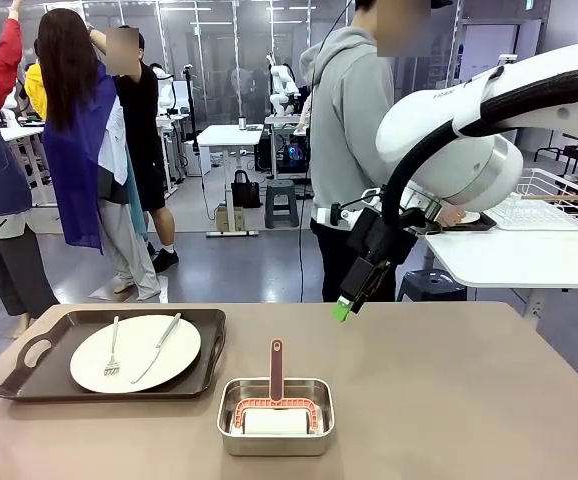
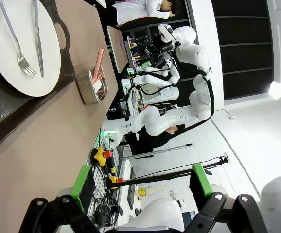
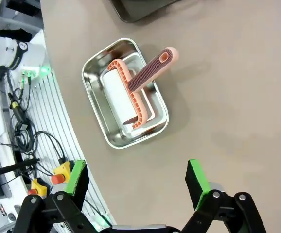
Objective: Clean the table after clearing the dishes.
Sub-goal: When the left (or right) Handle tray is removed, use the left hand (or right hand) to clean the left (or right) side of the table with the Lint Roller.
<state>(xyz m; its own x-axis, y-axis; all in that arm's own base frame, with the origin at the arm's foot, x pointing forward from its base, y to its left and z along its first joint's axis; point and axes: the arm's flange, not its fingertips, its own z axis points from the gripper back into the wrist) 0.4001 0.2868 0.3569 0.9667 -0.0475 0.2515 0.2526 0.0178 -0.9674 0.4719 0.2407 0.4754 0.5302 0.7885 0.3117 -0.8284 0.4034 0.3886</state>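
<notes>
On the left part of the table, a dark tray bearing one white plate, with a fork and a knife lying side by side on it, not touching each other. Near the front edge at the middle, just right of the tray, a small steel pan holding a roller with a pink frame, brown handle pointing toward the far side. Above bare tabletop beyond and to the right of the pan, the right gripper, fingers spread wide, nothing between them, touching nothing. Likewise spread wide and empty, the left gripper, well apart from tray and pan. At the far side, a person in a grey hoodie beside a white table. On that white table, a second plate, largely hidden behind the right arm.
</notes>
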